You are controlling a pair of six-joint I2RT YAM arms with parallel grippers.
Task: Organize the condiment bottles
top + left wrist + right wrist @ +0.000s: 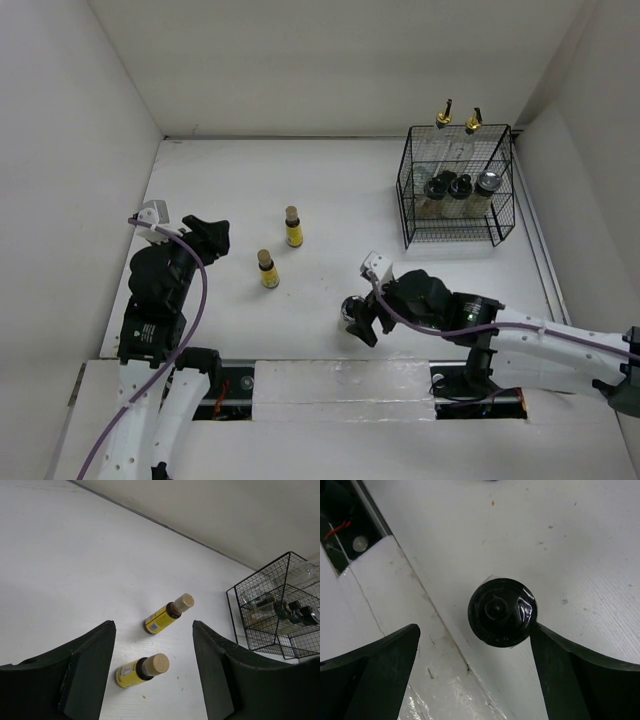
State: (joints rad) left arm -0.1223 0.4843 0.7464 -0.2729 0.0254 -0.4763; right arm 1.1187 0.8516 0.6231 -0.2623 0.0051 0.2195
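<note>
Two yellow condiment bottles with tan caps stand upright on the white table, one farther back [293, 227] [169, 613] and one nearer [268, 269] [142, 669]. My left gripper [210, 238] [152, 642] hovers to their left, open and holding nothing. A black-lidded jar [352, 312] [502, 612] stands near the table's front edge. My right gripper [360, 325] [475, 640] is open above it, with one finger [555, 655] at the lid's rim and the other well apart. Two glass cruets with gold spouts [443, 115] [473, 120] and three lidded jars [460, 190] sit in the basket.
The black wire basket [505, 215] [260, 587] stands at the back right by the wall. White walls enclose the table on three sides. A seam and a taped strip [380, 610] run along the front edge beside the jar.
</note>
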